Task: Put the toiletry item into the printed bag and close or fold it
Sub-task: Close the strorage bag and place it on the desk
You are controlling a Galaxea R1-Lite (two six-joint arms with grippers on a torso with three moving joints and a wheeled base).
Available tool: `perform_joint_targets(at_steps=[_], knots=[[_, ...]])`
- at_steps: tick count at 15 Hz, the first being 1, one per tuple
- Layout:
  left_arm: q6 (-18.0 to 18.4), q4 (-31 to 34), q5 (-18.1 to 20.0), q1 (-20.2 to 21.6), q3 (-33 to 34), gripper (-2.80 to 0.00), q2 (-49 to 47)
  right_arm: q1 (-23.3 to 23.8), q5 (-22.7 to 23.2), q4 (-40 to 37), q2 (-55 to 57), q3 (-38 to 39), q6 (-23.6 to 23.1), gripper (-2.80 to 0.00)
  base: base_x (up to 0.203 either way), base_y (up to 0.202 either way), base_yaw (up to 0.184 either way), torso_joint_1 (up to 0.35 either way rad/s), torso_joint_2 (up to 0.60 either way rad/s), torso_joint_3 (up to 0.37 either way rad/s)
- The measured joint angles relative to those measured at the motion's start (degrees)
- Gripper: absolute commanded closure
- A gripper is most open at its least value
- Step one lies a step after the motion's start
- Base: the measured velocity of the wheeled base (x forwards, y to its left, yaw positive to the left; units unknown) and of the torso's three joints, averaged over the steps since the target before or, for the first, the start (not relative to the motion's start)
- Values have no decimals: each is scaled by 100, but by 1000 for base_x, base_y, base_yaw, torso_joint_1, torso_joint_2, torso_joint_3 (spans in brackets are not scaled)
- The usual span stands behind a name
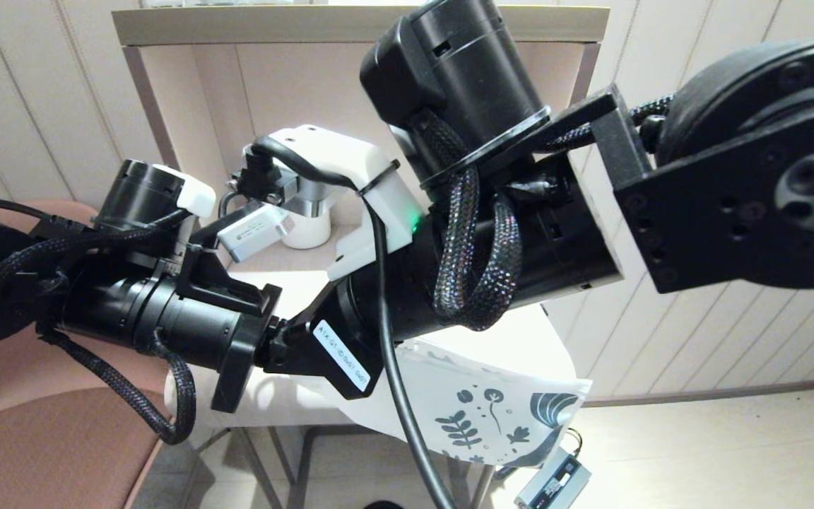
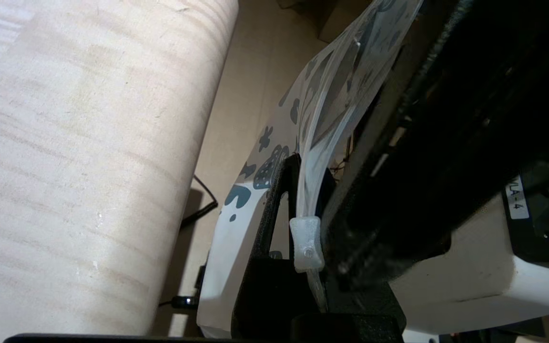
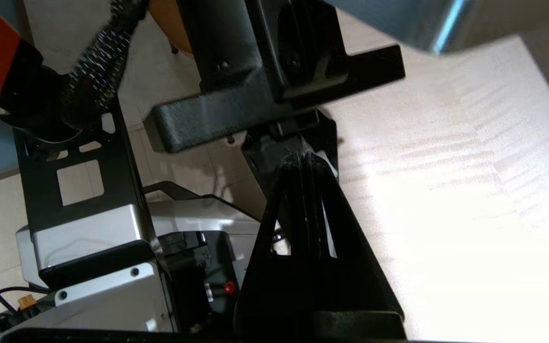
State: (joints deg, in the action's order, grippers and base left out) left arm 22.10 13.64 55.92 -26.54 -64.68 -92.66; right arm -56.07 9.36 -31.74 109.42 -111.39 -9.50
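Risks first. Pale tabletop [image 1: 527, 339] rounded at its edge, with much of the bag [image 1: 499, 413] hanging past that edge over the floor: likely to slide off if released, since slick film grips a smooth top poorly. Bag pinched at its top seam by the left end effector [image 2: 305, 190], jaws closed narrow on the film; a hard pull could stretch or tear the thin plastic, or drag the seam out of the pinch. Right end effector [image 3: 303, 164] closed tight just off the tabletop edge, nothing visible between its jaws, and crowded against the left arm: little room there, so a knock between the arms seems possible on any quick move. Comb not visible in any view; no telling whether inside the bag, so sealing now might shut an empty pouch. Mug [image 1: 306, 230] well back on the tabletop, probably out of harm's way.

Materials next. Tabletop: light, faint wood grain, matte, hard. Bag: flat, translucent white film, floppy, creased, printed with dark teal leaves and flowers toward the hanging end. Mug: white, glossy, cylindrical. Slider [image 2: 306, 240]: small, cloudy plastic clip riding the zip track beside the left jaws, stiff and easy to miss with closed jaws.
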Motion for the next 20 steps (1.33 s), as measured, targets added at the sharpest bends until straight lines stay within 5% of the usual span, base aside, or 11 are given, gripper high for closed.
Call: perform_joint_targets(at_steps=[20], knots=[[30, -2, 12, -35, 24, 0, 5, 221, 9, 34, -411, 561, -95, 0, 0, 0, 0, 0, 0, 0]])
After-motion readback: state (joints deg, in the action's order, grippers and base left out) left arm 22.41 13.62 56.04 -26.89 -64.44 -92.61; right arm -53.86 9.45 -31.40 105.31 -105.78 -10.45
